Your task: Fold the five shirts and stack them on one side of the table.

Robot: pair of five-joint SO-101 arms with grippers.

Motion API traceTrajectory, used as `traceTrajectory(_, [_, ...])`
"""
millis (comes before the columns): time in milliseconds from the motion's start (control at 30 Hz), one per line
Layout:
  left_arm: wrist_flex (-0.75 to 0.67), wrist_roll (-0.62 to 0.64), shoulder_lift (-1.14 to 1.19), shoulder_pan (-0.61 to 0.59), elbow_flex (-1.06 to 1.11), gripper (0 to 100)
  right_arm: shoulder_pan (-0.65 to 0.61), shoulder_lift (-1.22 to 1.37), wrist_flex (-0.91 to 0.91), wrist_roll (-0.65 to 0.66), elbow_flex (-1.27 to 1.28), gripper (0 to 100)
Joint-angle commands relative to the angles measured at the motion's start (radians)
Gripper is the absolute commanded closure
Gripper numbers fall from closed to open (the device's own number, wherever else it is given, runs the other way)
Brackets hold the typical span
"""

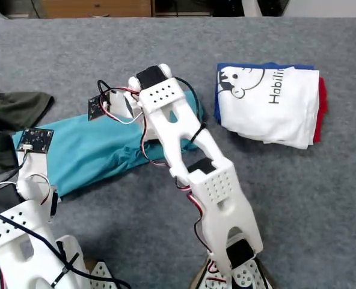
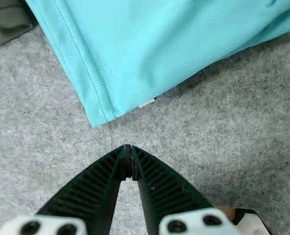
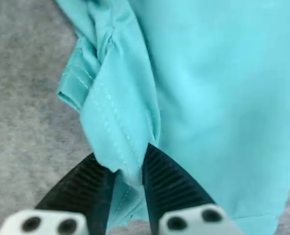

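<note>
Overhead, a teal shirt (image 1: 100, 150) is lying on the gray table (image 1: 298, 198), left of centre, folded into a long band that is running from the left side toward the far middle. A stack of folded shirts (image 1: 268, 105) is sitting at the far right, well apart from the teal one, with a white printed shirt on top and blue and red edges showing beneath it. A dark green shirt (image 1: 9, 120) is lying crumpled at the left edge, just beside the teal band's left end. The right arm (image 1: 196, 156) is stretching from the near middle across the teal shirt to its far edge. The left arm (image 1: 21, 229) is standing at the near left, with its wrist by the band's left end.

From the left wrist, the left gripper (image 2: 128, 164) is pointing at bare table, its ribbed fingers pressed together with nothing between them. A hemmed corner of the teal shirt is lying just beyond the fingertips, apart from them, and a bit of the dark green shirt is showing past the teal edge.

From the right wrist, the right gripper (image 3: 130, 169) is pinching a bunched, stitched fold of the teal shirt, with the cloth squeezed between its two fingers. To one side of the fold the cloth is spreading smooth, and to the other it is gathering in creases beside the gray table.
</note>
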Motion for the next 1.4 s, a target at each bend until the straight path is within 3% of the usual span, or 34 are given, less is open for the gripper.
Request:
traceTrajectory(0, [0.002, -0.002, -0.013, 0.011, -0.038, 98, 0.001, 0.008, -0.015, 0.012, -0.099, 99.7])
traceTrajectory(200, [0.002, -0.003, -0.013, 0.011, -0.038, 98, -0.001, 0.059, -0.066, 0.009, -0.166, 96.6])
traceTrajectory(400, [0.003, -0.005, -0.013, 0.011, -0.037, 98, 0.001, 0.077, -0.057, 0.005, -0.194, 69.9])
traceTrajectory(500, [0.005, -0.005, -0.013, 0.011, -0.037, 98, 0.002, 0.076, -0.057, -0.034, -0.214, 65.0])
traceTrajectory(700, [0.005, -0.005, -0.013, 0.011, -0.037, 98, 0.038, 0.077, 0.015, -0.123, -0.371, 73.3])
traceTrajectory(900, [0.002, -0.005, -0.013, 0.011, -0.037, 98, 0.067, 0.076, 0.029, -0.259, -0.486, 99.8])
traceTrajectory(1033, [0.002, -0.005, -0.013, 0.008, -0.037, 98, 0.07, 0.058, 0.031, -0.287, -0.404, 99.8])
traceTrajectory(1367, [0.002, -0.005, -0.013, 0.011, -0.037, 98, 0.085, -0.251, 0.002, -0.241, 0.148, 99.8])
